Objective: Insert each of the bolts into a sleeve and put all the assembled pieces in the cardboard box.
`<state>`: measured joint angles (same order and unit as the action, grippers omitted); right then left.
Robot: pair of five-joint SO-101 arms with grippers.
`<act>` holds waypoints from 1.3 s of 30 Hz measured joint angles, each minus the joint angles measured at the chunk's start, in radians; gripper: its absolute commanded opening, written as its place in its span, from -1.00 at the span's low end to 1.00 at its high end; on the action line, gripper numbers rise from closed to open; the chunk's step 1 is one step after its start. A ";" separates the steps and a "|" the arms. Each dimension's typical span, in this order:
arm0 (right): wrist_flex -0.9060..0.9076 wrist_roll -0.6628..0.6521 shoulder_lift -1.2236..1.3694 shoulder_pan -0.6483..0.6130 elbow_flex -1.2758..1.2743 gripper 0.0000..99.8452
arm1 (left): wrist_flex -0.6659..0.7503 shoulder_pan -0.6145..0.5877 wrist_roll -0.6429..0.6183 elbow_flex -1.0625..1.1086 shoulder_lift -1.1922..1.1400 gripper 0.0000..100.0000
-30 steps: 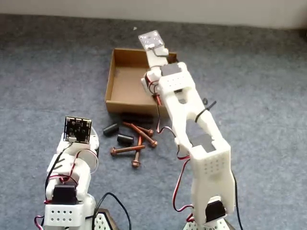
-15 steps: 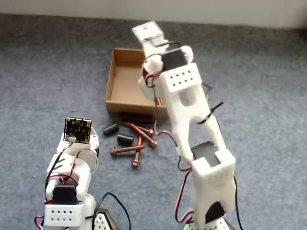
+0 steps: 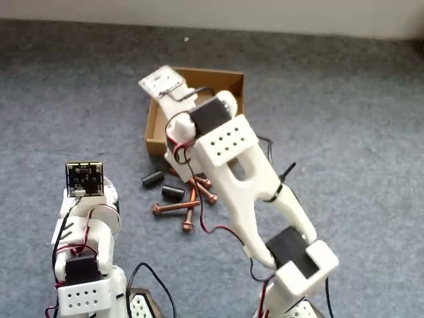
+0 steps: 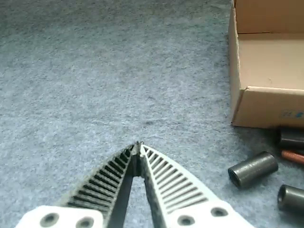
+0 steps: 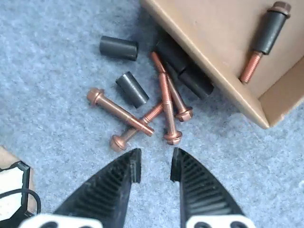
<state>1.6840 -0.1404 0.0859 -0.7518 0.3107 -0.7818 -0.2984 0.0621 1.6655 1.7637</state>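
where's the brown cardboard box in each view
High view: brown cardboard box at upper centre, partly behind the right arm.
Left wrist view: its front wall, off to one side beyond the shut left claw.
Right wrist view: its wall, beyond the copper bolts from the open right claw.
Shared landmark: the loose dark cylindrical sleeve before the box.

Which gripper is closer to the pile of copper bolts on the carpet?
Right. The right gripper sits open right beside the bolts. The left gripper is shut over bare carpet, with loose sleeves between it and them.
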 measured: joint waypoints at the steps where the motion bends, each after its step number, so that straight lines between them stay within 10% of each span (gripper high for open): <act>1: -0.035 0.000 -0.026 -0.017 -0.055 -0.79 | 0.000 -0.011 0.000 0.000 0.000 -0.99; 12: -0.562 -0.120 -0.137 -0.149 -0.675 -0.79 | 0.000 -0.031 0.000 0.000 0.000 -0.99; 39: -0.640 -0.209 0.172 -0.129 -0.460 -0.79 | 0.000 -0.015 0.000 0.000 0.000 -0.99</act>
<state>1.0441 -0.3491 0.2578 -0.8807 -0.1496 -0.7818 -0.3138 0.0621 1.6655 1.7637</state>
